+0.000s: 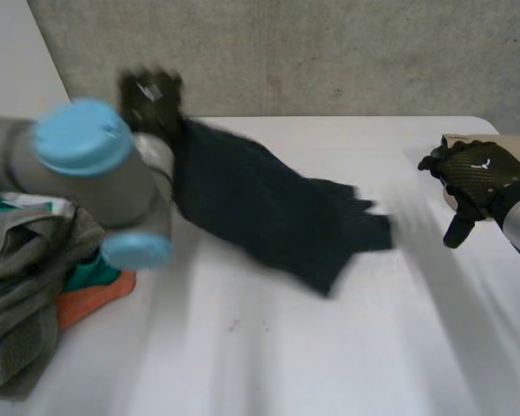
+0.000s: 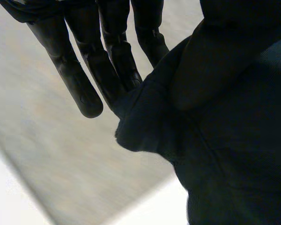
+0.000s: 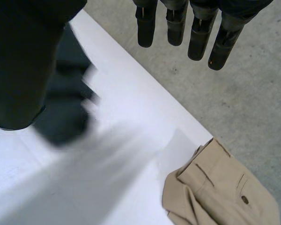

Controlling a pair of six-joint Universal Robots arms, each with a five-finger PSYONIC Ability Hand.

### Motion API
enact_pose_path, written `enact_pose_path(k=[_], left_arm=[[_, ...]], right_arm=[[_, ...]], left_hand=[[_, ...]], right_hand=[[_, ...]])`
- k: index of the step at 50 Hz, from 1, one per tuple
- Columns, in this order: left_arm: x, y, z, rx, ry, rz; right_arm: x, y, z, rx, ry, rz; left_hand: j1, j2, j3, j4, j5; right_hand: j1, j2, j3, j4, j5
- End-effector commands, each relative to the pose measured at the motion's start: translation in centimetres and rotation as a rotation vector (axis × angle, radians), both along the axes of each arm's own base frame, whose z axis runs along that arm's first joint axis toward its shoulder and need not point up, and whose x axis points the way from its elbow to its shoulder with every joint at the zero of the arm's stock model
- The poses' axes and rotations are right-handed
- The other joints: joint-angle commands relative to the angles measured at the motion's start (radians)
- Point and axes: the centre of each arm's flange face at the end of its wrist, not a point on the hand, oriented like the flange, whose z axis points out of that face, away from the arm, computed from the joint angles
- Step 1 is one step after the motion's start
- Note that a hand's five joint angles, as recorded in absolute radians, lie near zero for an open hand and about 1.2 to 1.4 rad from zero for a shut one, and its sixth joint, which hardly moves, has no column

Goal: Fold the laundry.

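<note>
A dark garment (image 1: 269, 208) hangs from my left hand (image 1: 152, 100) near the table's far left. It trails down and to the right across the white table (image 1: 329, 347), blurred with motion. In the left wrist view its edge (image 2: 225, 140) is pinched between my left hand's fingers (image 2: 107, 56) and thumb. My right hand (image 1: 477, 173) hovers over the table's right side with relaxed fingers (image 3: 178, 23) and holds nothing. The dark garment's (image 3: 65, 117) free end lies a short way from that hand.
A pile of grey, green and orange clothes (image 1: 26, 286) lies at the table's left edge under my left arm. Tan trousers (image 3: 215, 187) lie at the table's far right corner, just beyond my right hand. A concrete floor shows beyond the table.
</note>
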Motion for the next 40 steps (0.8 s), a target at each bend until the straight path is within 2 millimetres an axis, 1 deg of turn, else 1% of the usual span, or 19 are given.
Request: enact_pose_path(k=[1,3,6,10,11,14,15,17,18,21,23,25,30,32,33,35,36,39,40], left_arm=[[-1.2,1.1,8.6,-0.368,0.058,-0.096],[-2.6,2.4,9.3,-0.396,0.057,-0.173],[-4.2,3.6,8.9,-0.394,0.048,-0.236],[-7.7,5.8,5.0,-0.321,0.002,-0.368],[-9.3,7.3,3.1,-0.286,-0.026,-0.442],[-11.2,9.5,0.2,-0.228,-0.074,-0.551],[-12.0,10.7,-1.7,-0.183,-0.109,-0.609],[-12.5,11.6,-3.6,-0.137,-0.139,-0.650],[-12.8,12.4,-5.0,-0.100,-0.161,-0.675],[-13.3,13.7,-6.6,-0.063,-0.183,-0.707],[-13.7,15.1,-7.8,-0.035,-0.199,-0.738],[-13.8,15.9,-8.2,-0.022,-0.206,-0.753],[-13.8,18.2,-9.1,0.019,-0.207,-0.803],[-13.8,18.7,-8.8,0.021,-0.202,-0.810],[-13.7,18.9,-8.0,0.010,-0.189,-0.812],[-13.5,19.0,-6.8,-0.008,-0.175,-0.808],[-13.2,19.0,-5.9,-0.018,-0.166,-0.800],[-12.4,18.8,-5.1,-0.022,-0.159,-0.774],[-11.6,18.3,-4.3,-0.028,-0.152,-0.746]], right_arm=[[0.9,0.4,0.2,-0.007,-0.013,0.026],[1.1,0.5,0.2,-0.009,-0.014,0.032],[1.0,0.5,0.0,-0.008,-0.013,0.027],[0.8,0.4,-0.1,-0.006,-0.013,0.020],[0.8,0.4,-0.1,-0.005,-0.013,0.020],[0.8,0.4,-0.1,-0.005,-0.013,0.018],[0.8,0.4,-0.1,-0.005,-0.013,0.018],[0.7,0.4,-0.1,-0.006,-0.013,0.018],[0.7,0.4,-0.1,-0.005,-0.013,0.018],[0.5,0.3,-0.1,-0.007,-0.012,0.012],[-0.2,-0.2,-0.1,-0.007,-0.012,-0.011],[-0.7,-0.5,-0.1,-0.007,-0.012,-0.028],[-2.2,-1.6,0.3,-0.029,-0.013,-0.074],[-2.4,-1.8,0.4,-0.032,-0.014,-0.080],[-2.4,-1.8,0.4,-0.033,-0.014,-0.078],[-2.3,-1.8,0.4,-0.034,-0.014,-0.073],[-2.2,-1.7,0.4,-0.035,-0.011,-0.068],[-2.1,-1.7,0.5,-0.039,-0.006,-0.059],[-2.0,-1.7,0.7,-0.044,-0.005,-0.054]], left_hand=[[0.268,0.208,0.233,0.199,0.262],[0.268,0.208,0.233,0.199,0.262],[0.268,0.208,0.233,0.199,0.262],[0.268,0.208,0.233,0.199,0.262],[0.268,0.208,0.233,0.199,0.262],[0.268,0.208,0.233,0.199,0.262],[0.268,0.208,0.233,0.199,0.262],[0.268,0.208,0.233,0.199,0.262],[0.268,0.208,0.233,0.199,0.262],[0.268,0.208,0.233,0.199,0.262],[0.268,0.208,0.233,0.199,0.262],[0.268,0.208,0.233,0.199,0.262],[-0.632,-0.691,-0.666,-0.700,-0.637],[-0.724,-0.784,-0.759,-0.793,-0.730],[-0.800,-0.860,-0.835,-0.868,-0.806],[-0.830,-0.890,-0.865,-0.899,-0.836],[-0.862,-0.922,-0.897,-0.931,-0.868],[-0.906,-0.966,-0.941,-0.975,-0.912],[-0.906,-0.966,-0.941,-0.975,-0.912]], right_hand=[[-0.034,-0.046,-0.036,-0.059,-0.062],[-0.034,-0.046,-0.036,-0.059,-0.062],[-0.034,-0.046,-0.036,-0.059,-0.062],[-0.034,-0.046,-0.036,-0.059,-0.062],[-0.034,-0.046,-0.036,-0.059,-0.062],[-0.034,-0.046,-0.036,-0.059,-0.062],[-0.034,-0.046,-0.036,-0.059,-0.062],[-0.034,-0.046,-0.036,-0.059,-0.062],[-0.034,-0.046,-0.036,-0.059,-0.062],[-0.034,-0.046,-0.036,-0.059,-0.062],[-0.034,-0.046,-0.036,-0.059,-0.062],[-0.034,-0.046,-0.036,-0.059,-0.062],[-0.034,-0.046,-0.036,-0.059,-0.062],[-0.034,-0.046,-0.036,-0.059,-0.062],[-0.034,-0.046,-0.036,-0.059,-0.062],[-0.034,-0.046,-0.036,-0.059,-0.062],[-0.034,-0.046,-0.036,-0.059,-0.062],[-0.034,-0.046,-0.036,-0.059,-0.062],[-0.034,-0.046,-0.036,-0.059,-0.062]])
